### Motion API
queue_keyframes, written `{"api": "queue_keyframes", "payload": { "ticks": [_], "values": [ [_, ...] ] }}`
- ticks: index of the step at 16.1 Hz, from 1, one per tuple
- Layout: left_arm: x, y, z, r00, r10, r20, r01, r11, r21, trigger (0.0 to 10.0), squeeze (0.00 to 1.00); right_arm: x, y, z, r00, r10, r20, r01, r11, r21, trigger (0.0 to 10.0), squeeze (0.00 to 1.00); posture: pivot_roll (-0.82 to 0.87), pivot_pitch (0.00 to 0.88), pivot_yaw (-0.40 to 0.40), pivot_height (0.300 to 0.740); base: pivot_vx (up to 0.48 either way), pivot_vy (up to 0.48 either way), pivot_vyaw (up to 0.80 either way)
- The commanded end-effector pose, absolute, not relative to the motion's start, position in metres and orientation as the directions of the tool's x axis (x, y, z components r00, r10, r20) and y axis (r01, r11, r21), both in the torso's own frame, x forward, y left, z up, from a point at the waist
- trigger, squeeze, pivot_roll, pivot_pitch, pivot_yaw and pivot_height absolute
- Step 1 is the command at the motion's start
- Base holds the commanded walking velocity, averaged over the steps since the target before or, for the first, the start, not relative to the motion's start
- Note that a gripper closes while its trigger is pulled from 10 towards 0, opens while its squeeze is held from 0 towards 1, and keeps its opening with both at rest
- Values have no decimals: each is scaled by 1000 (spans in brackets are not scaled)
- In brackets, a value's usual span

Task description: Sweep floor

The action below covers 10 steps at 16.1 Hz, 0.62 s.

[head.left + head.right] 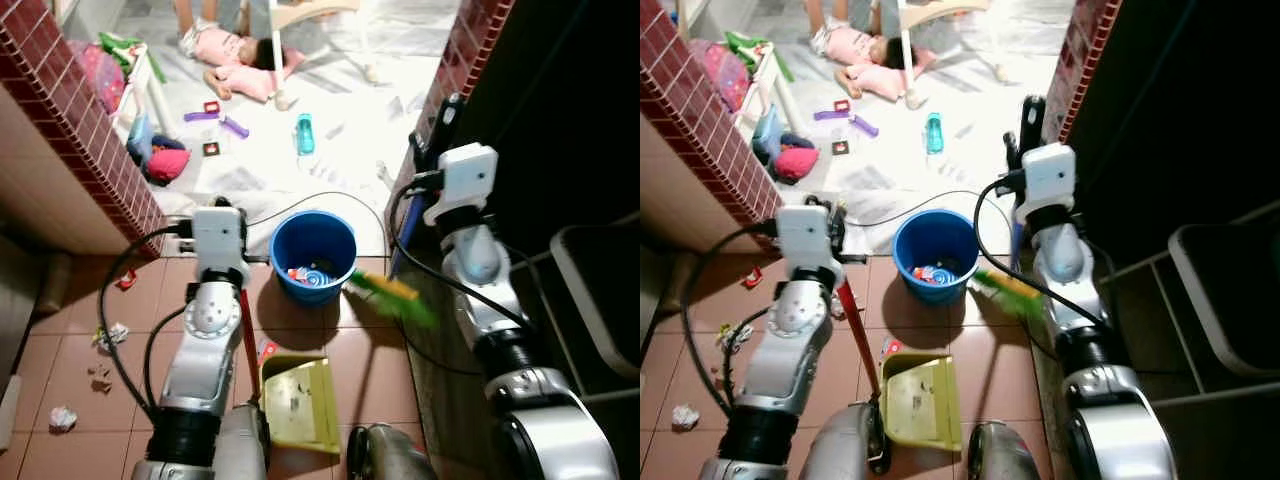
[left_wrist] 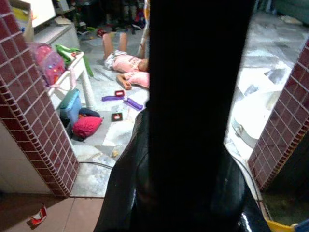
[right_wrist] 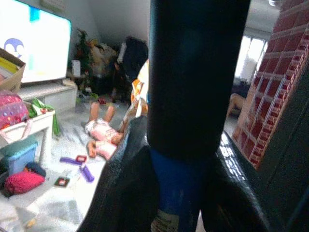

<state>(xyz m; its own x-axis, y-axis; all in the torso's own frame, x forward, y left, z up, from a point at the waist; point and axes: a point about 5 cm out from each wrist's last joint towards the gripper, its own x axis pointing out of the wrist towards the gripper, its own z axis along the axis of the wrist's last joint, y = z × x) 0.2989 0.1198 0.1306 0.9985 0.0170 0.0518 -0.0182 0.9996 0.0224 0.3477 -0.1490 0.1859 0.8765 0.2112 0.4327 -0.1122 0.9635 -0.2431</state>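
Two grippers: right (image 1: 1025, 120) grips broom (image 1: 1012, 290); left (image 1: 205, 215) dustpan (image 1: 298, 402).

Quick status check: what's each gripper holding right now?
Left gripper: shut on the red dustpan handle.
Right gripper: shut on the blue broom handle.

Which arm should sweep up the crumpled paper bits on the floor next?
Probably the right. Its gripper holds the broom's blue handle, with the green bristles beside the blue bucket. The left gripper holds the dustpan, nearer the paper scraps.
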Motion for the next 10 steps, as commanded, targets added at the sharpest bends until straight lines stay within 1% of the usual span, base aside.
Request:
{"api": "queue_keyframes", "payload": {
  "ticks": [1, 3, 5, 8, 9, 10],
  "values": [
    [297, 119, 143, 995, 2, 98, -4, 1000, 19, 10000, 0, 345, -152, 204, 840, 222, 495, -91, 957, -276, 10000, 0, -55, 57, 2, 740, 0, 0, 0],
    [297, 114, 145, 996, -27, 84, 28, 1000, -11, 10000, 0, 341, -145, 204, 840, 249, 482, -120, 952, -283, 10000, 0, -55, 55, 6, 740, 0, 0, 0],
    [297, 112, 146, 992, -49, 114, 46, 999, 26, 10000, 0, 340, -139, 205, 837, 263, 479, -112, 941, -321, 10000, 0, -53, 52, 8, 740, 0, 0, 0],
    [297, 113, 144, 994, -45, 98, 44, 999, 13, 10000, 0, 342, -138, 211, 861, 204, 466, -42, 941, -335, 10000, 0, -54, 52, 8, 740, 0, 0, 0],
    [296, 114, 143, 994, -46, 98, 44, 999, 24, 10000, 0, 343, -140, 205, 892, 164, 421, -26, 949, -314, 10000, 0, -56, 50, 6, 740, 0, 0, 0],
    [296, 114, 142, 994, -46, 95, 44, 999, 25, 10000, 0, 343, -139, 199, 909, 183, 375, -74, 955, -286, 10000, 0, -56, 50, 5, 740, 0, 0, 0]
  ]
}}
